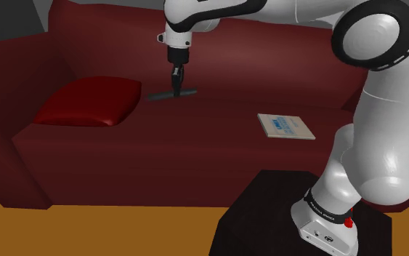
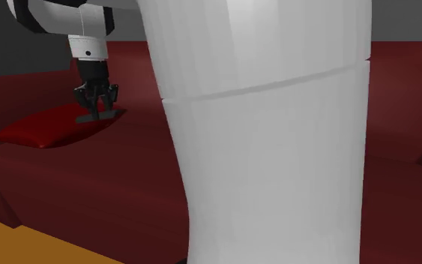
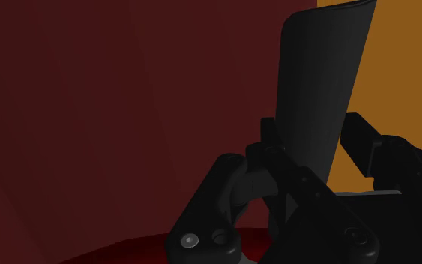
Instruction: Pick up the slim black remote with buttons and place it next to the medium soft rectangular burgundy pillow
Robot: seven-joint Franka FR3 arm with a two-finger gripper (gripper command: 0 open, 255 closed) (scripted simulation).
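Remote [image 1: 189, 93] being held in gripper [image 1: 175, 87]
Slim, flat, near-black slab is extending level to both sides; jaws are clasping its middle.

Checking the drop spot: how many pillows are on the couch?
1. The dark red pillow lies on the couch seat at the shoulder view's left; the arm could hide others.

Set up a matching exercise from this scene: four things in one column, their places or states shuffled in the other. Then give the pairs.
1. remote
2. pillow
3. white-and-blue booklet
4. stand

A. lies flat on the sofa seat, toward the shoulder view's right
B. black box under the arm
C. clasped in the gripper
D. on the seat, toward the shoulder view's left

Pairs: 1-C, 2-D, 3-A, 4-B.
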